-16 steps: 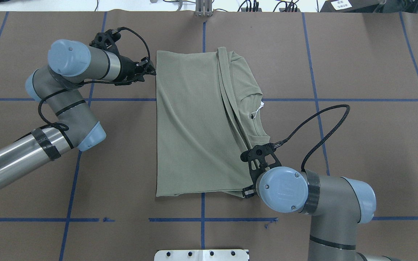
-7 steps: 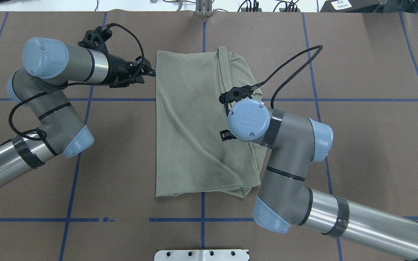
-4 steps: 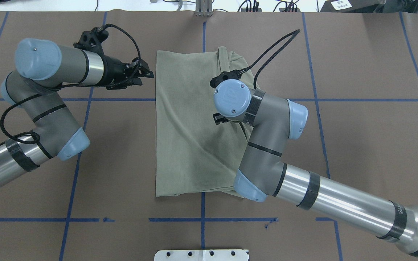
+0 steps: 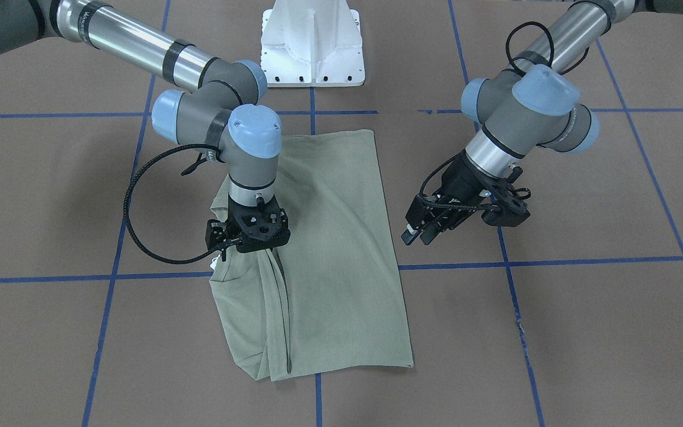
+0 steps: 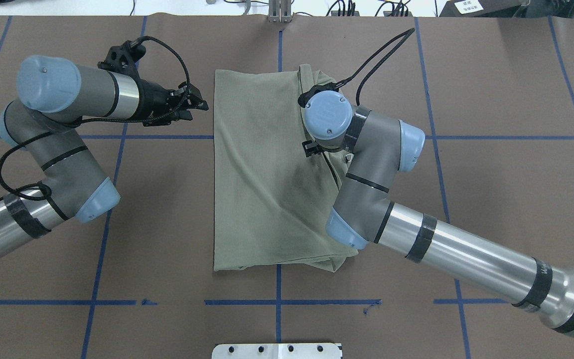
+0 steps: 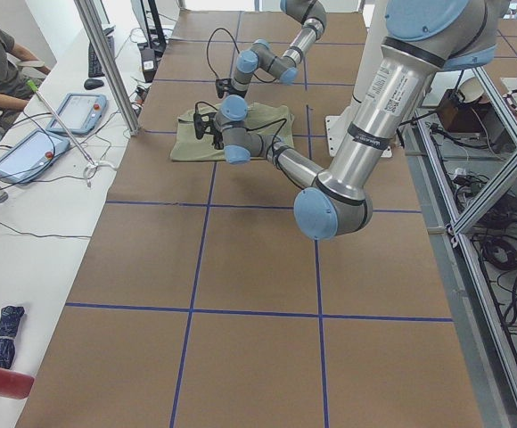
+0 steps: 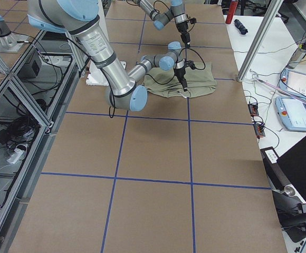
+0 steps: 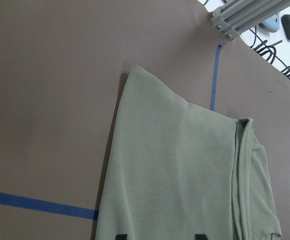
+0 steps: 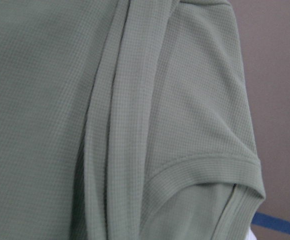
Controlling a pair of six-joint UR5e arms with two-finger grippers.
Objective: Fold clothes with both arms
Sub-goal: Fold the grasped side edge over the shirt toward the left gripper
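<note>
Two arms reach over the brown table (image 5: 491,199). One sage-green shirt (image 5: 262,174) lies flat near the table's middle, across a blue tape line (image 5: 516,137). It is folded lengthwise into a long rectangle with a smooth panel facing up, and its bunched sleeve and collar layers run along the edge on the robot's right. Its near hem lies toward the white pedestal base (image 4: 312,47) without reaching it. The right arm (image 5: 466,259) crosses the shirt's near right corner and bends downward. That sets the right claw (image 4: 246,237) upright over the bunched edge, about level with the collar (image 9: 205,167), either on the cloth or just above it. Its fingertips are hidden under its own body and wrist, and the right wrist view shows ribbed fabric and a hemmed band, with the table beside them. Whether this claw is clenched on the cloth or released cannot be told. The left arm (image 5: 58,164) comes in from the other side, with the left claw (image 5: 198,105) slanting steeply down and pointing at the shirt's left edge, close to the far corner. It sits just beside that edge, clear of the cloth. This claw is released, its fingers spread with nothing between them. In the left wrist view the two fingertips (image 8: 121,236) show apart at the bottom edge, and the shirt's smooth panel and far corner lie ahead of them.
</note>
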